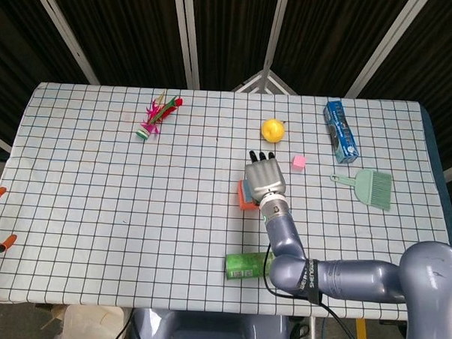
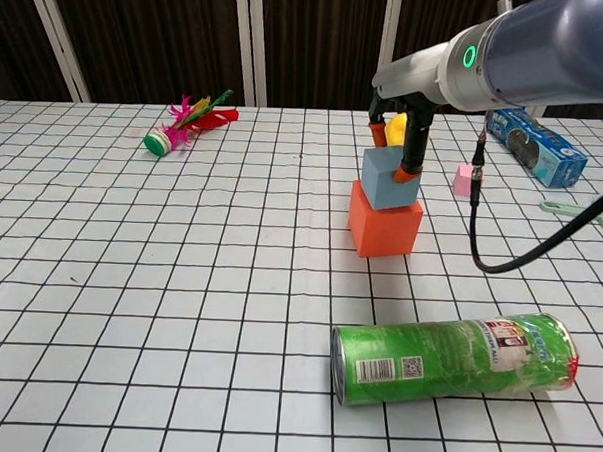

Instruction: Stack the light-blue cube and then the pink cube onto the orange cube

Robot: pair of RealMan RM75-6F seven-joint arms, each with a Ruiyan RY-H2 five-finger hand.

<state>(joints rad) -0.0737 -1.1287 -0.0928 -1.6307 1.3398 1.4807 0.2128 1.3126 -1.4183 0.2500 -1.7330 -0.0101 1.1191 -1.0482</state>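
Note:
In the chest view my right hand (image 2: 398, 130) grips the light-blue cube (image 2: 388, 180) from above, between orange-tipped fingers. The cube's underside meets the top of the orange cube (image 2: 384, 228), slightly tilted. In the head view my right hand (image 1: 265, 177) covers the light-blue cube, and only the left edge of the orange cube (image 1: 243, 199) shows. The small pink cube (image 1: 299, 162) lies alone on the cloth to the right of the hand, and appears behind the stack as the pink cube (image 2: 468, 178). My left hand shows only at the left edge of the head view.
A green can (image 2: 451, 358) lies on its side in front of the stack. A yellow ball (image 1: 272, 129), a blue box (image 1: 340, 131) and a green hand brush (image 1: 371, 185) lie to the back and right. A feathered toy (image 1: 157, 115) lies far left.

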